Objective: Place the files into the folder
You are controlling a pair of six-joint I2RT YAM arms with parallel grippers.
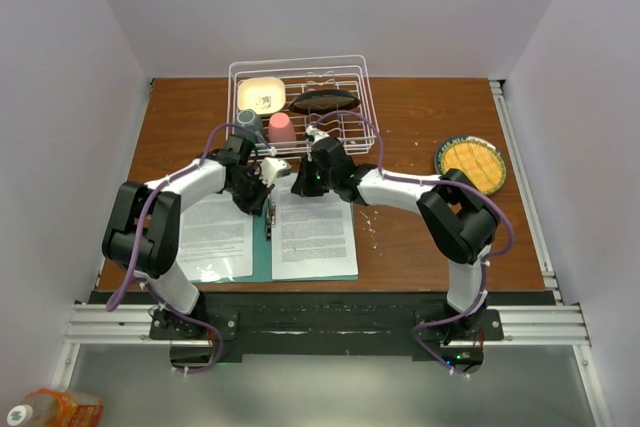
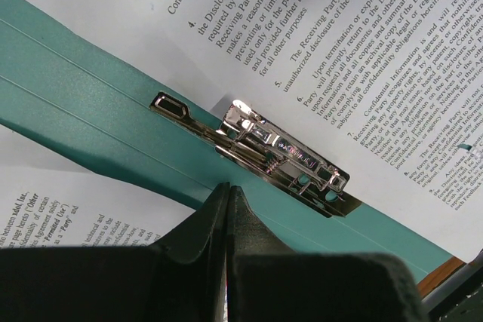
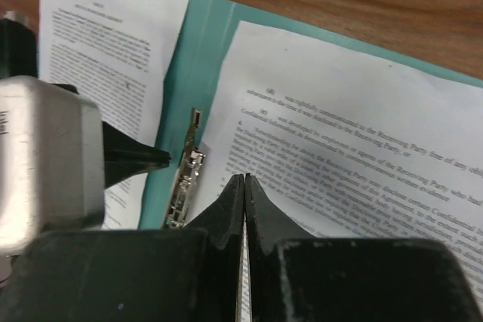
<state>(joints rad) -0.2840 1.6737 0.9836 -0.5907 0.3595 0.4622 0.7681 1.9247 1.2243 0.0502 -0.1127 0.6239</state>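
The teal folder (image 1: 262, 257) lies open on the wooden table, its metal clip (image 2: 279, 157) at the spine. One printed sheet of the files (image 1: 215, 237) lies on the left half, another (image 1: 315, 237) on the right half. My left gripper (image 2: 228, 186) is shut, empty, its tips just above the teal spine (image 2: 75, 103) beside the clip. My right gripper (image 3: 244, 179) is shut too, its tips over the left part of the right sheet (image 3: 355, 148), a little right of the clip (image 3: 185, 179). The left gripper's fingers (image 3: 139, 160) point at the clip from the other side.
A white wire dish rack (image 1: 300, 97) stands behind the folder, holding a bowl, a pink cup (image 1: 282, 129) and a dark dish. A yellow plate (image 1: 471, 164) lies at the right. Both arms meet over the folder's far edge.
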